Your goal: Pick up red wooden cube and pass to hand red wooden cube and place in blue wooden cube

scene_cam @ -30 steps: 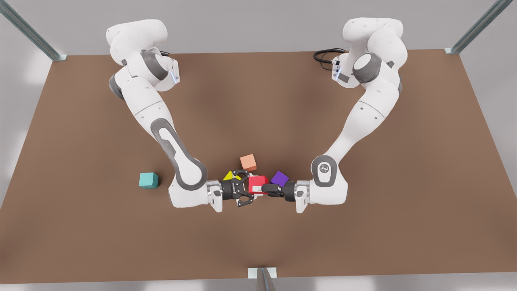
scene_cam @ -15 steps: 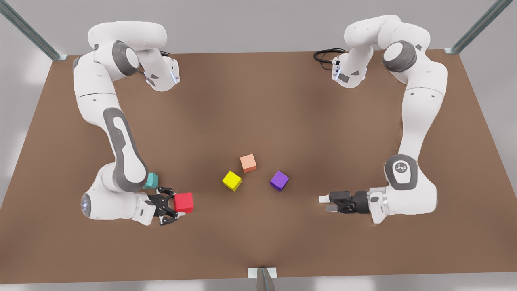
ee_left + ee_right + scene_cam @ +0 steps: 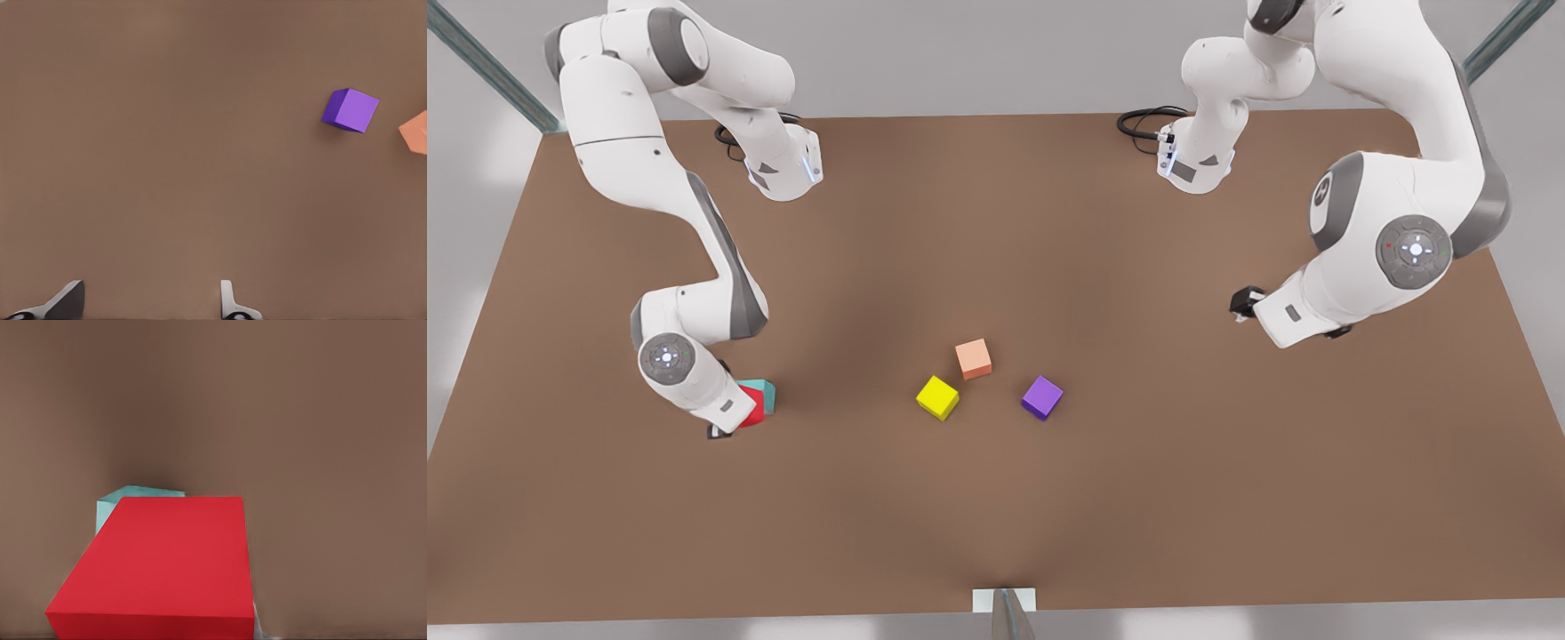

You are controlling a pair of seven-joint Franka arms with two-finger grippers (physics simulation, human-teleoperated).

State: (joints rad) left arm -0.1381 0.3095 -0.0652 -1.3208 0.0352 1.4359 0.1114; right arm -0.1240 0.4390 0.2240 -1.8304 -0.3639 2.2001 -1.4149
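Brown worktop (image 3: 1049, 222) is carrying everything. The arm on the front view's left has swung wrist-down over the blue wooden cube (image 3: 763, 388). Half a second ago it was lying low, holding the load out sideways. The other arm, on the front view's right, has pulled up and away and is waiting well apart.

The yellow cube (image 3: 937, 397), salmon cube (image 3: 973, 358) and purple cube (image 3: 1042, 397) are sitting untouched mid-worktop.

The red wooden cube (image 3: 160, 563) is hanging tilted over the blue one and overlapping it. I can't tell whether they're touching yet.

The right gripper (image 3: 740, 416) is the hand. Its fingers look to be clamping the red cube, with one sliver (image 3: 259, 628) peeking past its edge. The left gripper (image 3: 148, 305) is holding nothing, fingers spread wide.

So the handover is done and placing is underway. What's left, by my read, is levelling the cube, lowering it and releasing.
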